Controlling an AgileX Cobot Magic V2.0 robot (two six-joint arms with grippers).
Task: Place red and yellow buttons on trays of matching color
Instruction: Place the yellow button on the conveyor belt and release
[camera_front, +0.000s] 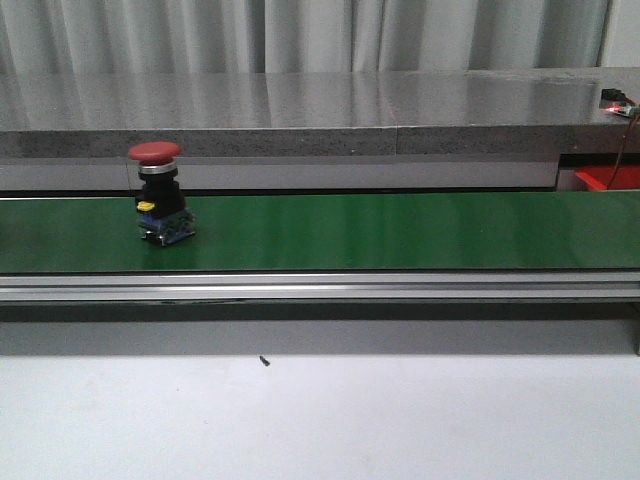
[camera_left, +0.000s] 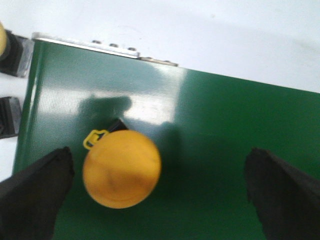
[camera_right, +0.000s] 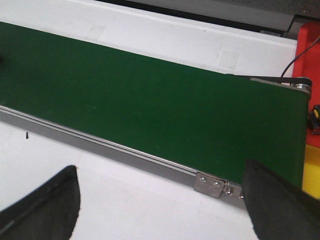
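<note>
- We see the green conveyor belt (camera_front: 400, 232) spanning the table.
- Our left gripper (camera_left: 160, 195) hangs open over a yellow button (camera_left: 121, 169) on the belt, fingers apart.
- Our right gripper (camera_right: 160, 200) is open above the belt's edge.
- A red button (camera_front: 158, 192) stands upright on the belt's left part.

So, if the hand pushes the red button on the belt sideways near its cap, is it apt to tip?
Probably yes. The red button stands tall, with a wide cap over a narrower body and small base, so it looks top-heavy. It already seems to lean slightly on the green belt. A low grip seems safer.
</note>
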